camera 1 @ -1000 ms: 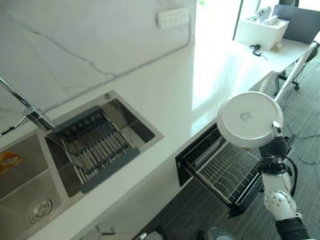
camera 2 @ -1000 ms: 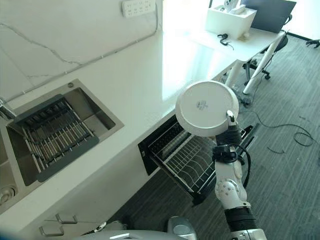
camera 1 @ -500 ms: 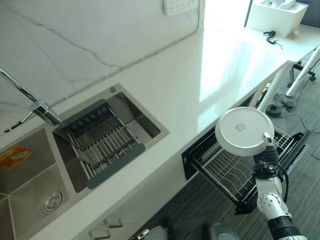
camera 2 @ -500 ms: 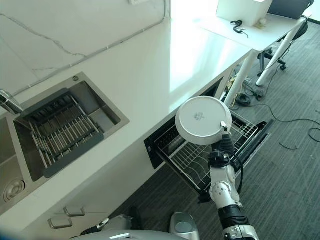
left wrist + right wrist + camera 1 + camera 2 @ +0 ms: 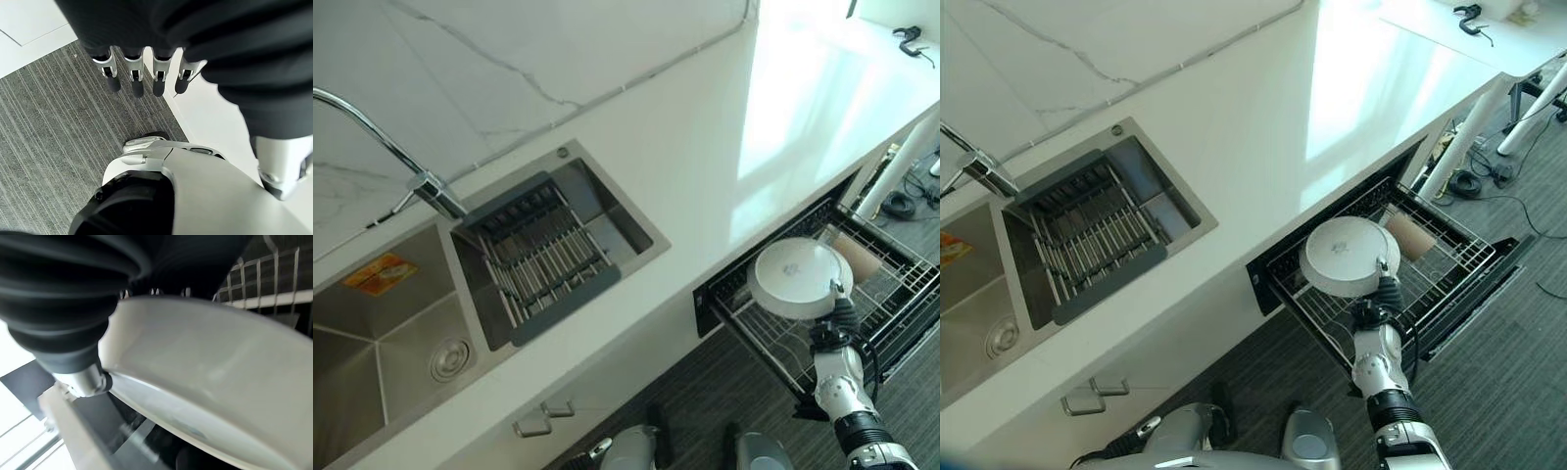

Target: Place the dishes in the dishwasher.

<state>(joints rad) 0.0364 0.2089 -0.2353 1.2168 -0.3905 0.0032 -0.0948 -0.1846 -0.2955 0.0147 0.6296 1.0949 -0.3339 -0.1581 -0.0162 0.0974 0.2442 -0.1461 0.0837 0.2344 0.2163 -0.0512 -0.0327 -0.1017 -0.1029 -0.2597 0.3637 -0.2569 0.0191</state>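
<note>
Evidently the right hand (image 5: 1384,291) pinched the white plate (image 5: 1342,256) by its rim above the dishwasher rack (image 5: 1449,257) — rigid, glazed, likely slippery and breakable; left hand (image 5: 142,73) hung relaxed.

Dishwasher rack (image 5: 1449,259) pulled out from under the countertop (image 5: 1263,127); a brown cup (image 5: 1411,235) occupies its rear, wire floor beside it open.

My right hand (image 5: 1386,291) wears a dark ribbed cover at the wrist, above a silver-grey forearm with a rounded joint. My left hand (image 5: 142,73) shows silver fingers with dark tips (image 5: 138,89) in a row under the same ribbed black cover.
</note>
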